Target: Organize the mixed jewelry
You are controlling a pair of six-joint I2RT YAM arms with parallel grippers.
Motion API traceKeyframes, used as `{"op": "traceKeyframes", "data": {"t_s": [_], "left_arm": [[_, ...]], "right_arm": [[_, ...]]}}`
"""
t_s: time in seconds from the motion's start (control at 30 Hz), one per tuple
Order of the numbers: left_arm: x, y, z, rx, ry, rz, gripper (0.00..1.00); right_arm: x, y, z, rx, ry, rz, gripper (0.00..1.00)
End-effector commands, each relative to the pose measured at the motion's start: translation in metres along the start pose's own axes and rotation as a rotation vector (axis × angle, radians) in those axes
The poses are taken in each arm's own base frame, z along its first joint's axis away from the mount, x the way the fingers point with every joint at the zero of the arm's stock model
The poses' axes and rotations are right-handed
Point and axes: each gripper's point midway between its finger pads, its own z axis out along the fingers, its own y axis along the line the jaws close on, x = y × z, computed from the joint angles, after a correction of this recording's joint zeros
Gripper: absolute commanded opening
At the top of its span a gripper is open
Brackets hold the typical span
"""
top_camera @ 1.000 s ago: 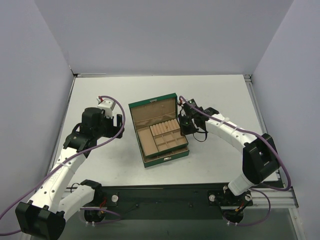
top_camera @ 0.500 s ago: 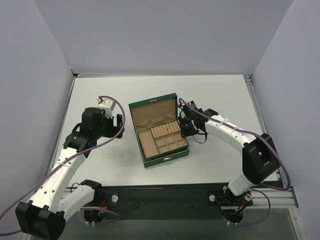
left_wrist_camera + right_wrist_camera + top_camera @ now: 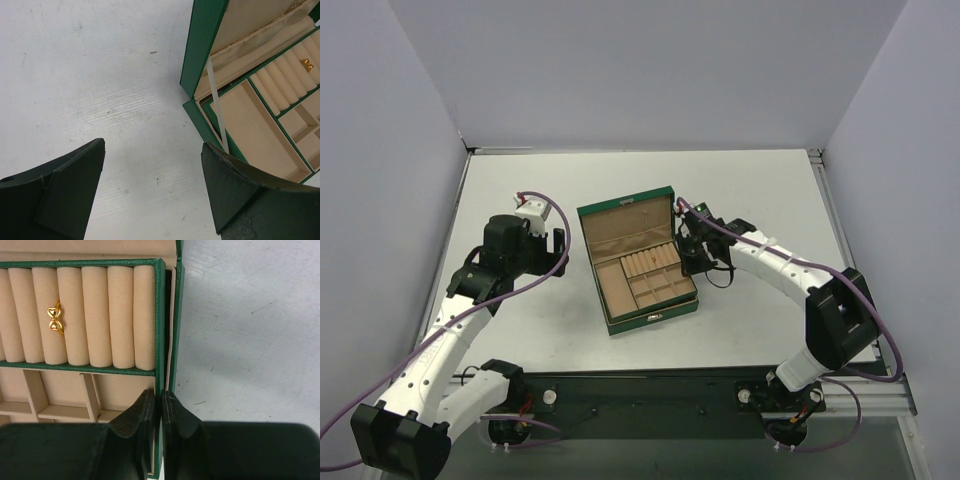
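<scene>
A small gold ring (image 3: 55, 320) with a bow-shaped top sits among the tan ring rolls of the small green tray (image 3: 159, 315). The tray lies inside the open green box (image 3: 650, 318). The ring also shows in the left wrist view (image 3: 306, 62). My right gripper (image 3: 161, 395) is shut on the tray's right wall, next to the box's right side (image 3: 692, 262). My left gripper (image 3: 152, 145) is open and empty over bare table, left of the box (image 3: 558, 242). The wire bangle and the fine chain are out of view.
The box lid (image 3: 625, 222) stands open toward the far side, held by a white ribbon (image 3: 215, 95). The box has several tan compartments (image 3: 255, 130) in front of the ring rolls. Grey walls close in the white table (image 3: 520, 190) on three sides.
My right gripper has shifted slightly toward the near side while holding the tray wall. The left arm has not moved.
</scene>
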Motion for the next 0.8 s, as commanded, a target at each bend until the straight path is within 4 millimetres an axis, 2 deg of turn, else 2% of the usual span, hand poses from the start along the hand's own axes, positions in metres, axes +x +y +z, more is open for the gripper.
{"op": "traceKeyframes", "data": {"t_s": [0.0,0.27,0.77], "left_arm": [[-0.011,0.0,0.0,0.003,-0.04,0.007,0.88],[-0.012,0.0,0.0,0.005,-0.042,0.005,0.88],[-0.01,-0.001,0.0,0.006,-0.037,0.005,0.88]], "right_arm": [[-0.005,0.003,-0.019,-0.004,-0.046,0.013,0.0],[-0.005,0.002,-0.022,0.001,-0.054,0.021,0.0],[0.002,0.009,-0.002,-0.023,-0.033,0.035,0.0]]}}
